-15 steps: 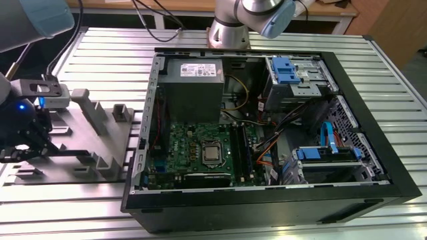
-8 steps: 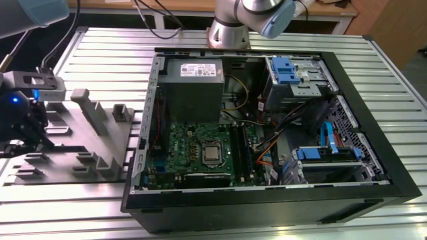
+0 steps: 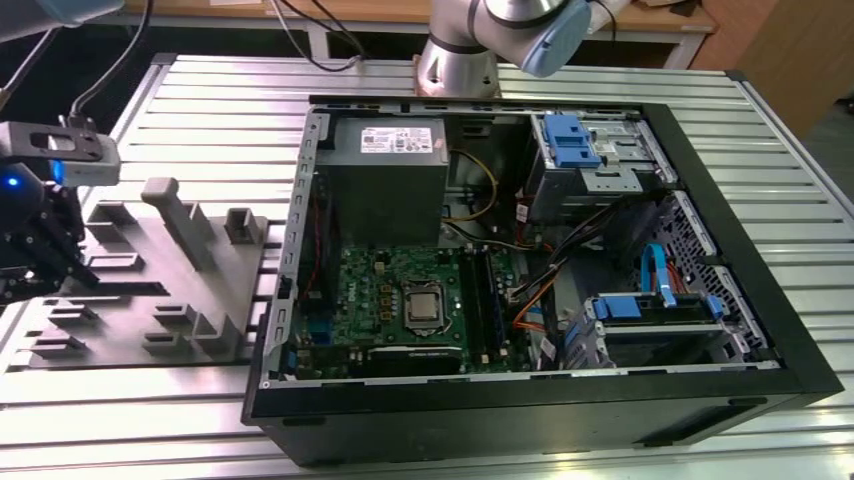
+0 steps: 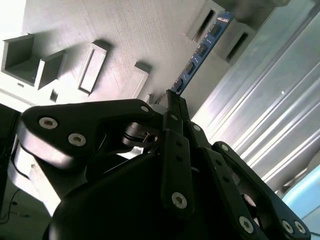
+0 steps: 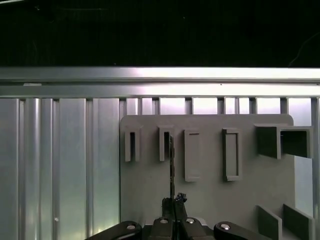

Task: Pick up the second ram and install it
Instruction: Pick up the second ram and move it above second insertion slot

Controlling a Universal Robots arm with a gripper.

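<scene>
your gripper (image 4: 171,98) is clamped on the second ram (image 4: 200,52) at the grey holder (image 3: 200,300); installing it in the motherboard (image 3: 387,300) remains.

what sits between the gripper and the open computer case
In the exterior view, the grey holder block with its upright posts lies between gripper and case.

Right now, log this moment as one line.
gripper: shut on second ram | place: at gray slotted holder | install: not yet done

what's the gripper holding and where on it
The second ram, pinched by the gripper at its near end; the rest sticks out over the grey holder.
</scene>
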